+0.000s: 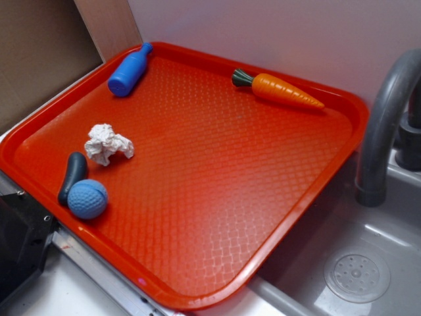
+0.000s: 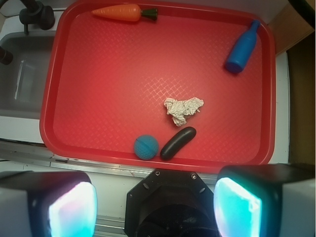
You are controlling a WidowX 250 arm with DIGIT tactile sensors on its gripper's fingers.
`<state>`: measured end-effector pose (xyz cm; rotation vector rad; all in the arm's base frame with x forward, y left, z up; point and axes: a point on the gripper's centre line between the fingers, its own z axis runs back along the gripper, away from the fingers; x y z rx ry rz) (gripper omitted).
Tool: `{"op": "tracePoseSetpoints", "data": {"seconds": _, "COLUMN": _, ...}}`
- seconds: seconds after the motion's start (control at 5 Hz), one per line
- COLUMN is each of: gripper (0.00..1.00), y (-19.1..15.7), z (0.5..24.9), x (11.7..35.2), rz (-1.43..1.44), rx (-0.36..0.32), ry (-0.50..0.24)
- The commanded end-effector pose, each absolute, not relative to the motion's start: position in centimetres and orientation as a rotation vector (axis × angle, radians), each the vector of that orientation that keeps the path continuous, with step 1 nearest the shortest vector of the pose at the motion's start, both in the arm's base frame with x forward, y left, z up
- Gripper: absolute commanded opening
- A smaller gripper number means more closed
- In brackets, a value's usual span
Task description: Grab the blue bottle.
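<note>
The blue bottle (image 1: 128, 70) lies on its side in the far left corner of the red tray (image 1: 217, 171), neck toward the corner. In the wrist view the bottle (image 2: 242, 48) lies at the tray's upper right. My gripper (image 2: 155, 210) is open and empty, its two fingers wide apart at the bottom of the wrist view. It hangs high above the near edge of the tray (image 2: 98, 74), far from the bottle. The gripper does not show in the exterior view.
On the tray lie an orange carrot (image 1: 279, 89), a crumpled white paper (image 1: 107, 143), a dimpled blue ball (image 1: 87, 198) and a dark club-shaped toy (image 1: 72, 176). A grey sink (image 1: 368, 263) with a faucet (image 1: 385, 125) stands right of the tray.
</note>
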<state>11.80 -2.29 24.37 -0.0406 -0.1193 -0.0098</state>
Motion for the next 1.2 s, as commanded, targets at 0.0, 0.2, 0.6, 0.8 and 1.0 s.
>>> {"op": "tracePoseSetpoints", "data": {"seconds": 0.0, "gripper": 1.00, "y": -2.3, "z": 24.4, "x": 11.8, "rz": -0.010, "rx": -0.041, "ry": -0.119}}
{"op": "tracePoseSetpoints", "data": {"seconds": 0.2, "gripper": 1.00, "y": -2.0, "z": 22.4, "x": 13.9, "rz": 0.124, "rx": -0.002, "ry": -0.168}}
{"op": "tracePoseSetpoints", "data": {"seconds": 0.6, "gripper": 1.00, "y": 3.0, "z": 17.0, "x": 17.3, "rz": 0.501, "rx": 0.053, "ry": -0.197}}
{"op": "tracePoseSetpoints", "data": {"seconds": 0.8, "gripper": 1.00, "y": 6.7, "z": 14.3, "x": 19.6, "rz": 0.646, "rx": 0.066, "ry": -0.202}}
{"op": "tracePoseSetpoints", "data": {"seconds": 1.0, "gripper": 1.00, "y": 8.6, "z": 12.8, "x": 21.1, "rz": 0.710, "rx": 0.118, "ry": -0.216}}
